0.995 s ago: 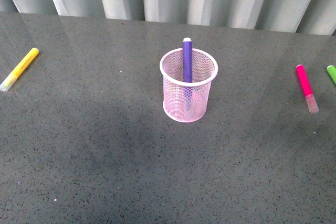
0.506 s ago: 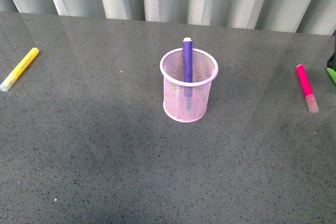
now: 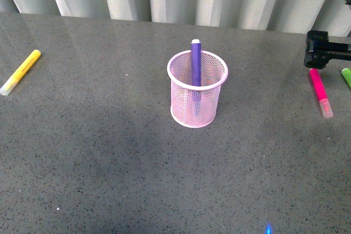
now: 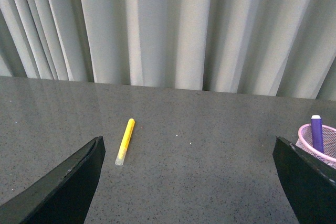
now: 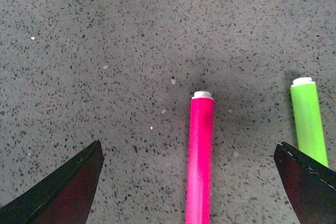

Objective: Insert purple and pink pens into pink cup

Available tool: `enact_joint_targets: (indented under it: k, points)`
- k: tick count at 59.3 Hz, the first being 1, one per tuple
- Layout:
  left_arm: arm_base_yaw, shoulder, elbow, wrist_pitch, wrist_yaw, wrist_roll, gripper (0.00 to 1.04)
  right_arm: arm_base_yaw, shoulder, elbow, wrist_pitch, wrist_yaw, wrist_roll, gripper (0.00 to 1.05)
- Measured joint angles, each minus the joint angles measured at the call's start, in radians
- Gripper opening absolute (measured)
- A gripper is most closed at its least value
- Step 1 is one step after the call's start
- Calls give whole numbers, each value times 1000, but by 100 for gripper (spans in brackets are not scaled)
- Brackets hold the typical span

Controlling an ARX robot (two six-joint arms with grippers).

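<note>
The pink cup stands upright mid-table, and the purple pen stands inside it with its top above the rim. The pink pen lies flat at the far right. My right gripper hovers over the pen's far end. In the right wrist view this gripper is open, with the pink pen lying lengthwise between its fingers, touching neither. My left gripper is open and empty. From there the pink cup with the purple pen shows at the edge of the picture.
A green marker lies just right of the pink pen, close to one right finger in the right wrist view, where the green marker shows too. A yellow marker lies at far left. Pale curtains hang behind the table's back edge.
My right gripper has come into the front view from the right edge and now hangs above the pink pen's far end. The pens and cup have not moved.
</note>
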Motion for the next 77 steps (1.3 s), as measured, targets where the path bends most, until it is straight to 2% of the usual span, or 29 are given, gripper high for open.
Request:
enact_joint_targets:
  k: [45,67,71,77]
  points:
    - [0,0,0,0,0,0,98,6,185,147,-3,-13,55,98]
    - [0,0,0,0,0,0,98,2,202,189,-71,-37,47,47]
    - [0,0,0,0,0,0,98,8,200,185,-71,-47,49,33]
    - [0,0,0,0,0,0,98,21,190,171,-69,-46,54,19]
